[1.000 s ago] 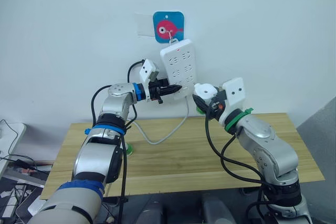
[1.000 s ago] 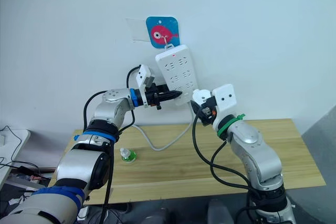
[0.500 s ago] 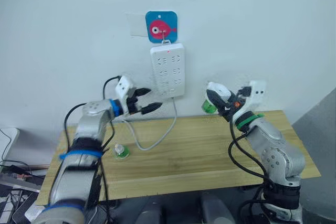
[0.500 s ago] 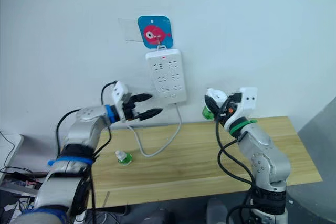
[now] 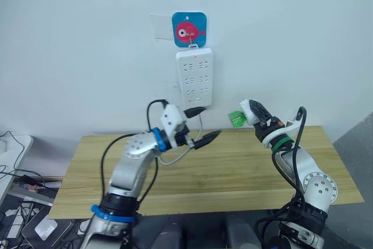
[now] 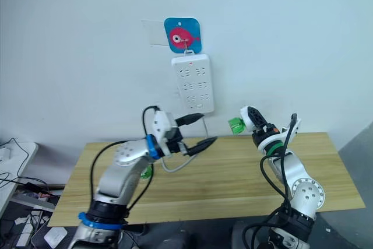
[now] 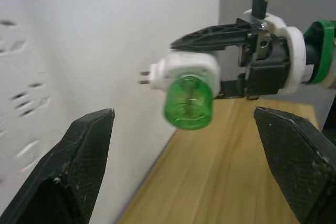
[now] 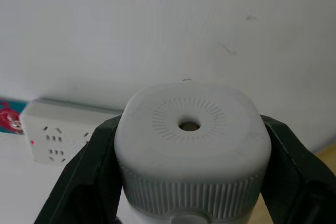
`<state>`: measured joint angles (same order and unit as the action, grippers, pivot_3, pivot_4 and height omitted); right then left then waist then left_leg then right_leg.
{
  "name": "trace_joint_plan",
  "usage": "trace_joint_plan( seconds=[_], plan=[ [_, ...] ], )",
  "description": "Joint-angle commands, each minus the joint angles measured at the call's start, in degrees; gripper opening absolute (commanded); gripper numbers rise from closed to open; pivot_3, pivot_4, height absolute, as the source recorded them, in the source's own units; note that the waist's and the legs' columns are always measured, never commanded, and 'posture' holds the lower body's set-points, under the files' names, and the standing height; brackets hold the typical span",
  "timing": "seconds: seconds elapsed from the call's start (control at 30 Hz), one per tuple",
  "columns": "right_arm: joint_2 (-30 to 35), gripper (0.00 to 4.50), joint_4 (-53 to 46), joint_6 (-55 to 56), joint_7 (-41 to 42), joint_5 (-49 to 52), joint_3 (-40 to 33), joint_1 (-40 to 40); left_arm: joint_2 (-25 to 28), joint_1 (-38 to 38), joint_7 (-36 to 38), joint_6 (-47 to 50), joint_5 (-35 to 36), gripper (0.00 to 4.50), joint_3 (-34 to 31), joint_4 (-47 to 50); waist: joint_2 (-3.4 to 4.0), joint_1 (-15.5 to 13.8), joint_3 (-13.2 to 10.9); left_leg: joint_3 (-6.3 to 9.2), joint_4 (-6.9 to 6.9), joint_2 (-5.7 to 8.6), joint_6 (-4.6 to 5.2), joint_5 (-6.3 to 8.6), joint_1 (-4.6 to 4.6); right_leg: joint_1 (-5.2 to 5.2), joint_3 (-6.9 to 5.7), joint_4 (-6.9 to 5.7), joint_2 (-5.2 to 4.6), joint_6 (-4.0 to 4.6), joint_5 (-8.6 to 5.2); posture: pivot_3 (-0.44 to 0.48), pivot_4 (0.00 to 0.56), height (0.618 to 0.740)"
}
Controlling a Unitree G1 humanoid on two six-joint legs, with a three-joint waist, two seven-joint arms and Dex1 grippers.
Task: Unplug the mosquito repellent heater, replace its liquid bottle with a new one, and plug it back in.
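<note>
- Eye views: right gripper (image 5: 252,112) clamped on mosquito repellent heater (image 5: 249,111), held up over wooden table (image 5: 233,167), apart from wall power strip (image 5: 195,78). Left gripper (image 5: 200,126) spread wide, empty.
- Left wrist: heater prongs facing wall, green liquid bottle (image 7: 188,103) attached.
- Right wrist: heater's vent hole between black fingers (image 8: 84,182).

A white power strip (image 5: 194,79) is hung on the wall below a blue fish sticker (image 5: 189,28). A wooden table (image 5: 233,173) is seen at 6 o'clock, cables (image 5: 14,179) at 8 o'clock.
</note>
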<state>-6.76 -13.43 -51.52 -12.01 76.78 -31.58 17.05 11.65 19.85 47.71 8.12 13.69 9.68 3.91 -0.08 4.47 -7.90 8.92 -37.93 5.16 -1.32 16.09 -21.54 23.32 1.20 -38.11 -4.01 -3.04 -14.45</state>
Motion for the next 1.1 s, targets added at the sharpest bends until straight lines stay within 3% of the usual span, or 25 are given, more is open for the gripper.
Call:
trace_joint_plan(
  seconds=[0.03, 0.3, 0.6, 0.83, 1.1],
  plan=[
    [-1.0, 2.98, -4.4, 2.4, -2.9, 5.0, 3.5, -0.3, -3.0, 2.8, -3.0, -4.8, -2.4, 4.46, 1.5, -4.8, 0.01, 0.3, 0.0, -0.01, 0.00, 0.00, 0.01, -0.01, 0.00, 0.00, 0.00, 0.00, 0.00, 0.00, 0.00, -0.124, 0.132, 0.740],
    [0.7, 2.98, -8.0, 6.7, -7.6, 10.0, 9.4, -2.0, -6.5, 6.7, -4.9, -11.6, -4.7, 4.46, 2.9, -12.8, 0.02, 0.6, 0.0, -0.07, 0.00, -0.03, 0.04, -0.02, -0.02, 0.00, 0.00, 0.03, 0.10, -0.03, -0.02, -0.140, 0.132, 0.740],
    [4.8, 2.98, -7.4, 9.8, -6.6, 12.1, 12.8, -3.4, -7.3, 8.3, -4.5, -13.5, -4.0, 4.46, 2.2, -15.2, 0.02, 0.6, 0.0, -0.10, 0.00, 0.00, 0.08, -0.04, -0.02, -0.02, -0.01, 0.05, 0.10, -0.05, -0.03, -0.145, 0.135, 0.740],
    [6.7, 2.98, -5.9, 11.2, -4.5, 12.8, 13.9, -4.5, -6.9, 7.9, -3.7, -13.3, -4.0, 2.32, 2.4, -15.3, 0.02, 0.6, 0.0, -0.10, 0.00, 0.00, 0.10, -0.04, -0.02, -0.03, -0.01, 0.04, 0.11, -0.07, -0.04, -0.142, 0.134, 0.740],
    [9.1, 2.98, -5.6, 10.6, -3.6, 14.5, 15.5, -5.3, -6.2, 8.4, -3.8, -13.6, -4.2, 2.28, 2.0, -15.8, 0.02, 0.6, 0.0, -0.09, 0.00, -0.01, 0.11, -0.05, -0.02, -0.03, -0.01, 0.05, 0.12, -0.07, -0.04, -0.141, 0.135, 0.740]
  ],
)
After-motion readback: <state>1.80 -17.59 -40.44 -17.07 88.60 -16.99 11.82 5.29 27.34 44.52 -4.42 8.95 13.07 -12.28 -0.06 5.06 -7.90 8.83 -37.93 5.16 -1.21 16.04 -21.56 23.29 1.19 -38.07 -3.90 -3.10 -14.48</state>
